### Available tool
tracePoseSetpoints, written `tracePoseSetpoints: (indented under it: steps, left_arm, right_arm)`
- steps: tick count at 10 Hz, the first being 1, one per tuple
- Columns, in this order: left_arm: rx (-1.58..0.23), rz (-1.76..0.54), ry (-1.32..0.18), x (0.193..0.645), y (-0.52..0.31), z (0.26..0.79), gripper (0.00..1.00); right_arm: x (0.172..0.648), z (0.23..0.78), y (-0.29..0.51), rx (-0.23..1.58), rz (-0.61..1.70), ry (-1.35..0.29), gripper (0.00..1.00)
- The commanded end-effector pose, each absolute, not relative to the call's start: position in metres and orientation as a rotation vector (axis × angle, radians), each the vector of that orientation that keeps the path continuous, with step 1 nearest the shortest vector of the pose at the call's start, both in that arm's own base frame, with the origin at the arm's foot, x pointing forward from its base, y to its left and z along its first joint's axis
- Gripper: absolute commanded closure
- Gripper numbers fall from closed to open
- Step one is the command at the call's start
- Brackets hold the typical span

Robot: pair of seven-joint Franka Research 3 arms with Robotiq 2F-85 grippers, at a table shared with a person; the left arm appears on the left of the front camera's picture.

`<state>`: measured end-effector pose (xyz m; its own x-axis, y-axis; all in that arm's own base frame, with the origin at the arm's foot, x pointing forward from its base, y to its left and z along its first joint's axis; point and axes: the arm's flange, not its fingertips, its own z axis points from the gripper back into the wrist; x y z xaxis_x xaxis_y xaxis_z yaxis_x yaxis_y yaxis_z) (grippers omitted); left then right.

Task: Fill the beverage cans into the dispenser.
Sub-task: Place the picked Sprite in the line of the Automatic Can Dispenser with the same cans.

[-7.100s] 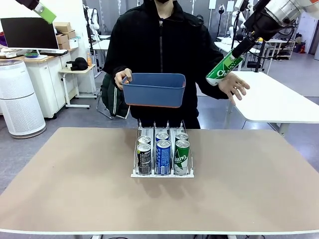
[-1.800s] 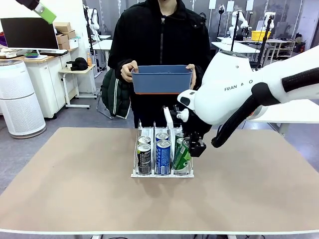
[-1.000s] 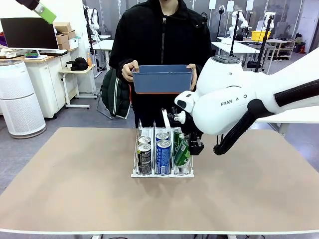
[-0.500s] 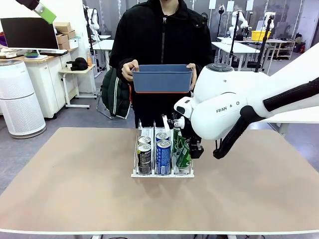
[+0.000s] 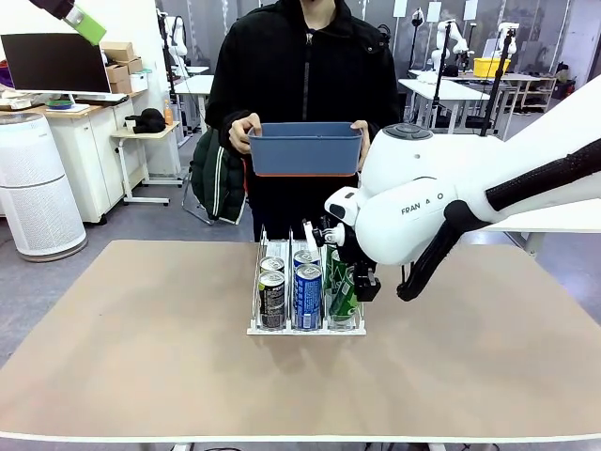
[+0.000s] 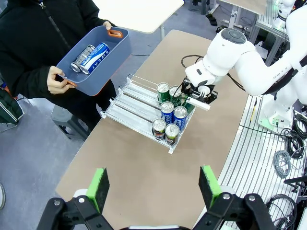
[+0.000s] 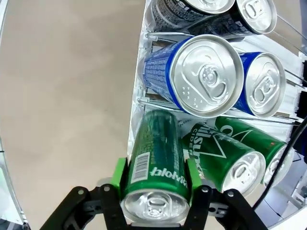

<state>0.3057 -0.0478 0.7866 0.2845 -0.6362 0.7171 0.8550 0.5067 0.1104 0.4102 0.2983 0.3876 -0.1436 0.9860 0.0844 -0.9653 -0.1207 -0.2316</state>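
The right gripper (image 7: 156, 184) grips a slim green aluminium beverage can (image 7: 156, 153). One green pad lies against each side of the can body with no gap visible, and the silver top faces the wrist. In the front view this can leans tilted at the front of the right-hand lane of the white wire-and-clear-plastic dispenser (image 5: 305, 330). The dispenser stands mid-surface, nearer the far edge of the tan surface (image 5: 141, 357). Other green cans (image 7: 220, 158) share that lane. Blue cans (image 5: 307, 282) fill the middle lane and dark cans (image 5: 271, 287) the left lane. The left gripper (image 6: 153, 187) hangs well above the surface toward its left edge, jaws wide and empty. A person at the far edge holds a blue rectangular plastic bin (image 5: 305, 150) containing two loose cans (image 6: 91, 50).
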Motion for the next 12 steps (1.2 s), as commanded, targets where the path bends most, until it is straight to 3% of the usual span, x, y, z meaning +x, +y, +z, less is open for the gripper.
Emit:
tracePoseSetpoints:
  steps: [1, 2, 3, 4, 9, 12]
  left_arm:
    - [-0.316, -1.018, -0.788, 0.306, -0.047, 0.785, 0.0]
    - [-0.316, -1.018, -0.788, 0.306, -0.047, 0.785, 0.0]
    - [-0.316, -1.018, -0.788, 0.306, -0.047, 0.785, 0.0]
    - [-0.316, -1.018, -0.788, 0.306, -0.047, 0.785, 0.0]
    - [-0.316, -1.018, -0.788, 0.306, -0.047, 0.785, 0.0]
    - [-0.316, -1.018, -0.788, 0.306, -0.047, 0.785, 0.0]
  right_arm:
    - [0.413, 0.391, 0.297, -0.095, 1.691, -0.244, 0.23]
    - [0.411, 0.398, 0.294, -0.102, 1.69, -0.255, 0.19]
    - [0.408, 0.405, 0.293, -0.103, 1.687, -0.271, 0.04]
    - [0.406, 0.413, 0.292, -0.106, 1.681, -0.288, 0.0]
    - [0.398, 0.451, 0.278, -0.076, 1.654, -0.402, 0.0]
    - [0.391, 0.479, 0.263, 0.114, 1.576, -0.416, 0.0]
